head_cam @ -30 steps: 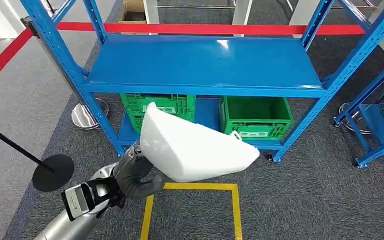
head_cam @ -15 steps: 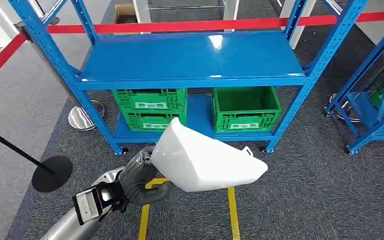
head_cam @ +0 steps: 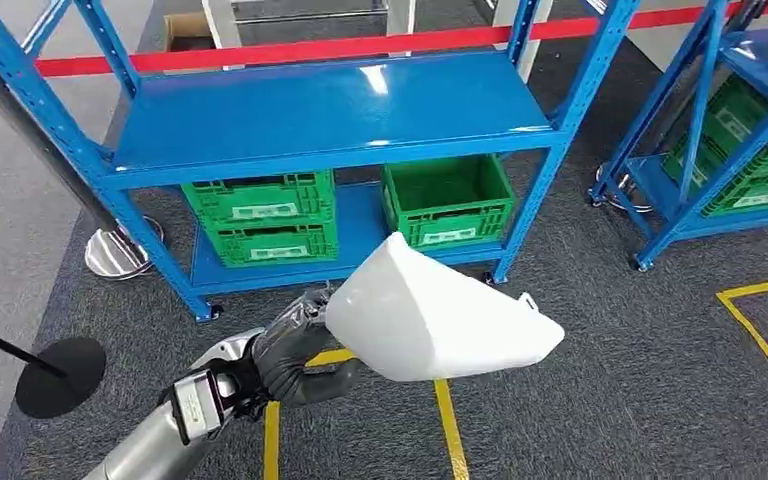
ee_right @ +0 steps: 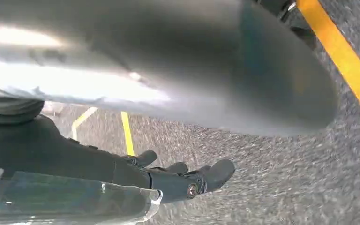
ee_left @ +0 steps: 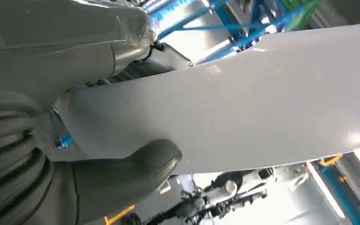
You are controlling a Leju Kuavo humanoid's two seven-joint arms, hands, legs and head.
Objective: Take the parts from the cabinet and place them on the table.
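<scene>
I see the left hand (head_cam: 295, 340) grasping a large white part (head_cam: 435, 320), a smooth curved shell, held out in front of the body above the grey carpet (head_cam: 610, 380). In the left wrist view the thick grey thumb (ee_left: 126, 176) presses against the shell's (ee_left: 243, 103) surface at its near end. The part sits tilted, its taller end at the hand and its long end reaching to the right.

In the right wrist view I see the right hand (ee_right: 178, 180) low over the carpet, dark fingers (ee_right: 215, 173) slightly curled and apart, gripping nothing.

Far side: a blue rack (head_cam: 330, 115) with a bare middle shelf. On its bottom shelf, two stacked green crates (head_cam: 265, 225) on the left and one green crate (head_cam: 448, 200) on the right. A second blue rack (head_cam: 720, 130) with green crates stands at the far right. Yellow floor tape (head_cam: 447, 425) runs under the part. A red barrier band (head_cam: 360, 45) crosses behind the rack.
</scene>
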